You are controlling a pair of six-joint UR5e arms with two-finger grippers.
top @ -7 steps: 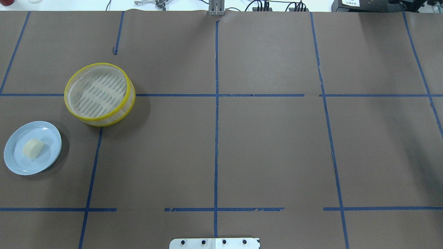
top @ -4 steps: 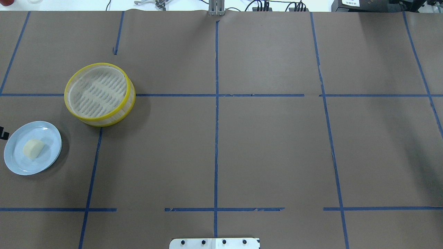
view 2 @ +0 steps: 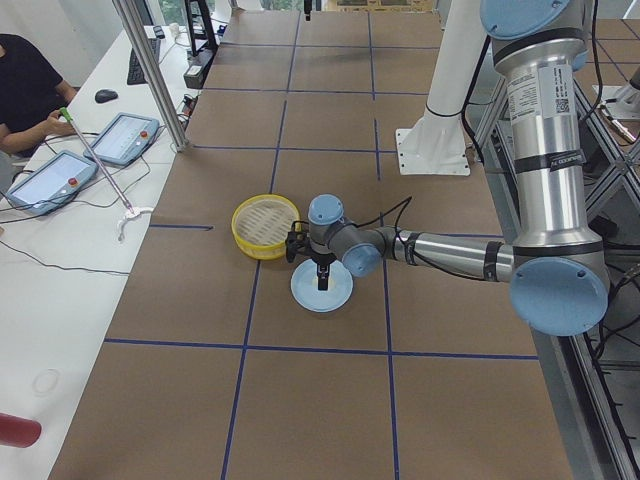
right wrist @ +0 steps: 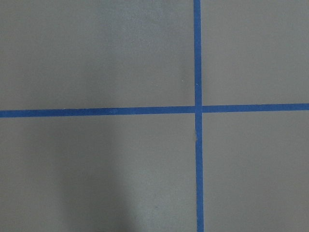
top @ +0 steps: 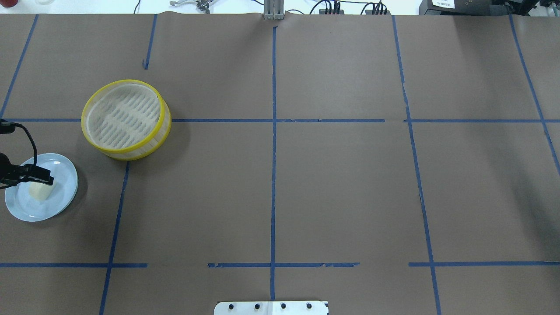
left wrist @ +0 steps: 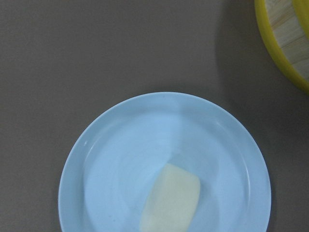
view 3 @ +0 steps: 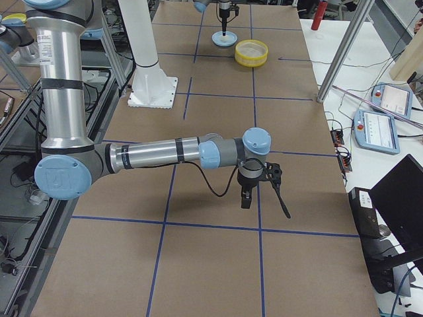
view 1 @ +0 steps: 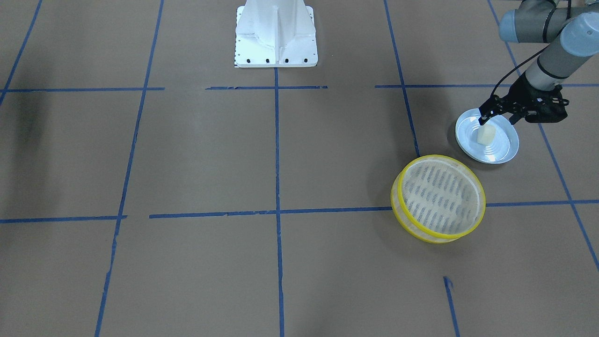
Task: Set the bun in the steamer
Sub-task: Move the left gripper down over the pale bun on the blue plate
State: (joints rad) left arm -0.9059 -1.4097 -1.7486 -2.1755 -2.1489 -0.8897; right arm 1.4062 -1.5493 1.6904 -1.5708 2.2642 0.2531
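The cream-white bun (top: 40,191) lies on a pale blue plate (top: 65,183) at the table's left edge. It also shows in the front view (view 1: 485,134) and the left wrist view (left wrist: 173,199). The yellow-rimmed steamer (top: 162,114) stands empty a little beyond the plate and apart from it (view 1: 440,196). My left gripper (view 1: 499,120) hovers just above the plate with its jaws spread, one fingertip (top: 43,178) over the bun, holding nothing. My right gripper (view 3: 263,198) hangs over bare table far to the right. I cannot tell whether it is open or shut.
The brown paper table cover (top: 332,183) carries a grid of blue tape lines. The white robot base (view 1: 276,32) stands at the near middle edge. Tablets and cables lie beyond the far edge (view 2: 120,135), where a person sits.
My left gripper has come in from the left edge and now hangs over the plate and bun. Bun, plate and steamer have not moved.
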